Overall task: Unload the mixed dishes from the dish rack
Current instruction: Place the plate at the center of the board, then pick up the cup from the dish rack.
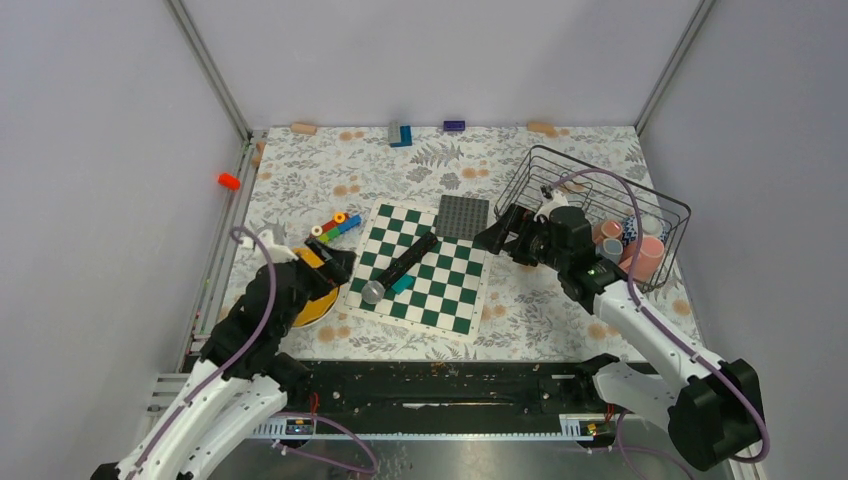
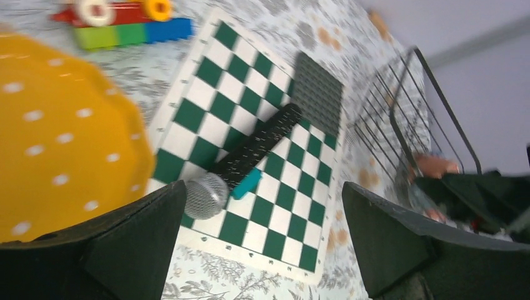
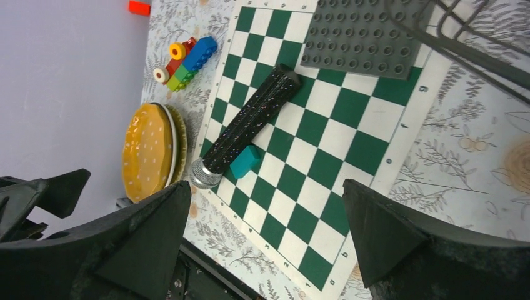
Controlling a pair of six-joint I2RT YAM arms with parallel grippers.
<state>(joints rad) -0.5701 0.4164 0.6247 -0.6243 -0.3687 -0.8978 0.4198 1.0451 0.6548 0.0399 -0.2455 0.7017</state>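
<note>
Checking the unloaded side first: the yellow-orange plate [image 1: 318,305] is lying flat on the counter [image 1: 560,320] at the near left, well apart from the dish rack [image 1: 520,185]. In the right wrist view a paler rim is showing beneath it, so it is probably resting on a second dish.

Your left gripper [image 2: 262,206] is hanging just beside that plate with its jaws spread wide and nothing between them. I am reading this as a release posture, not a grasp. Your right gripper [image 3: 267,200] is also standing fully spread and empty. It is sitting just outside the rack's near-left corner and facing out over the chessboard [image 1: 440,290], not into the rack.

The rack is standing at the far right of the counter. Inside it, the pink and grey mugs [image 1: 645,255] are clustering against the right side, with the small patterned dish [image 1: 630,228] among them. I cannot tell whether each is sitting upright. I am judging most of the unloading as not yet done.

Off-task items are crowding your set-down area:
- A black stick [image 1: 405,262] is lying diagonally across the chessboard.
- A teal block [image 3: 245,161] is touching it.
- A grey studded plate [image 1: 463,215] is overlapping the board's far corner.
- Toy blocks [image 1: 335,225] are lying between board and plate.
</note>
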